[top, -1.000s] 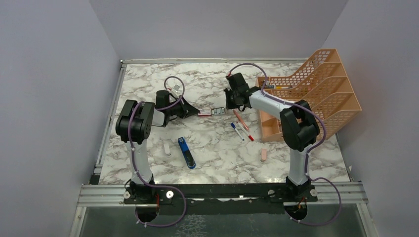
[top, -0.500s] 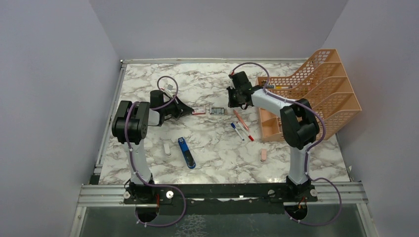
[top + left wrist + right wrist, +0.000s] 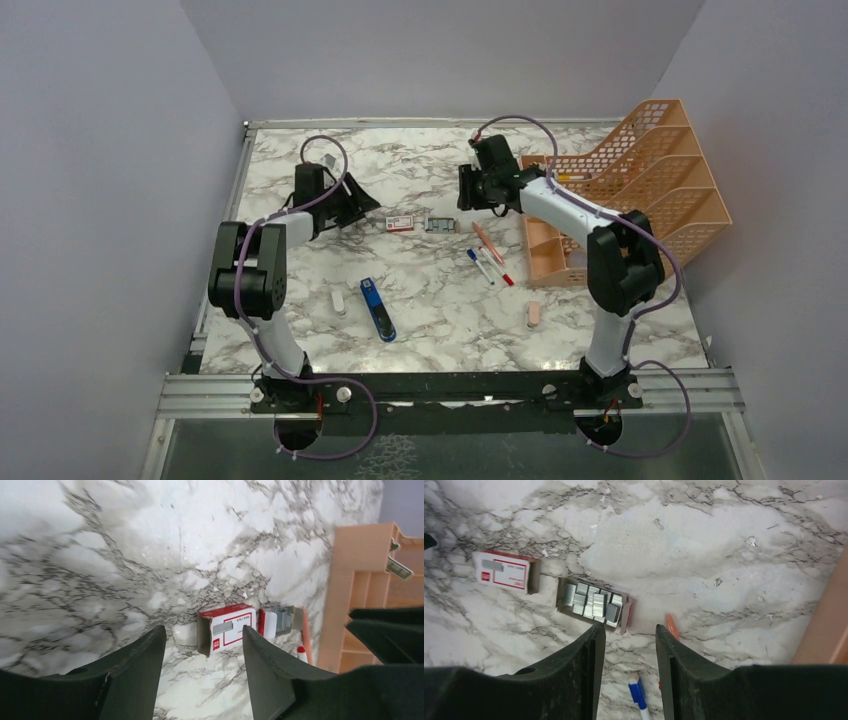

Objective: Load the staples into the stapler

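Unboxing bit done by the look of it: red-and-white sleeve point(image 3: 399, 224) and grey tray of staples point(image 3: 439, 225) lying just apart on the surface point(image 3: 300, 280), left claw point(image 3: 202, 628) and right claw point(image 3: 629, 626) both partly open, gripping nothing, hovering over them. Next up, probably: pinching one strip out and popping open the blue stapler point(image 3: 378, 309), well apart toward the near edge. Counted: one sleeve, one tray, one stapler, three pens point(image 3: 480, 267), one pink eraser point(image 3: 534, 314), one white block point(image 3: 339, 302).

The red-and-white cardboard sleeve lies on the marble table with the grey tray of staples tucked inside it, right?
No. The red-and-white cardboard sleeve lies on the marble table, but the grey tray of staples sits outside it, alongside, as the right wrist view shows.
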You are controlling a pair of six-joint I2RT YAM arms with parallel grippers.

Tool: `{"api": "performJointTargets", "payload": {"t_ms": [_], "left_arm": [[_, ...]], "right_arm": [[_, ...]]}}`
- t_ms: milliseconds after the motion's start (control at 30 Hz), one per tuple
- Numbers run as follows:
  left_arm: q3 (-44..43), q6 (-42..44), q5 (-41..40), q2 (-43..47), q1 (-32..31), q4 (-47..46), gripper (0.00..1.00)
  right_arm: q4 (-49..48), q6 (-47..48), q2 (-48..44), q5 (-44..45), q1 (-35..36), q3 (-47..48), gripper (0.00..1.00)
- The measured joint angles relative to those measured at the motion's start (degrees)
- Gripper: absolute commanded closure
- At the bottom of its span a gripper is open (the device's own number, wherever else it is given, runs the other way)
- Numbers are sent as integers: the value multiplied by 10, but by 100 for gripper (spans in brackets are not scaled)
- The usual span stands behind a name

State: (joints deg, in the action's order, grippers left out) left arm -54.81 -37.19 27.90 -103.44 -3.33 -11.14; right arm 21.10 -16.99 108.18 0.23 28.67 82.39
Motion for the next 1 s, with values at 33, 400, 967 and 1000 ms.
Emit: {"api": "performJointTargets", "payload": {"t_ms": [33,400,967,1000], "left_arm": [[-7,7,-26,20,0,27,28],[-13,102,-188,284,0,244,1],[79,130,-252,577,0,376,2],[79,127,-257,579,0,376,2]], "right_arm": [[-6,-1,-20,0,0,-12,54],[-4,-2,-200,-84,-1,-146,21],[26,-82,-260,-34,245,-197,22],[26,-89,-253,-25,261,-196,22]]}}
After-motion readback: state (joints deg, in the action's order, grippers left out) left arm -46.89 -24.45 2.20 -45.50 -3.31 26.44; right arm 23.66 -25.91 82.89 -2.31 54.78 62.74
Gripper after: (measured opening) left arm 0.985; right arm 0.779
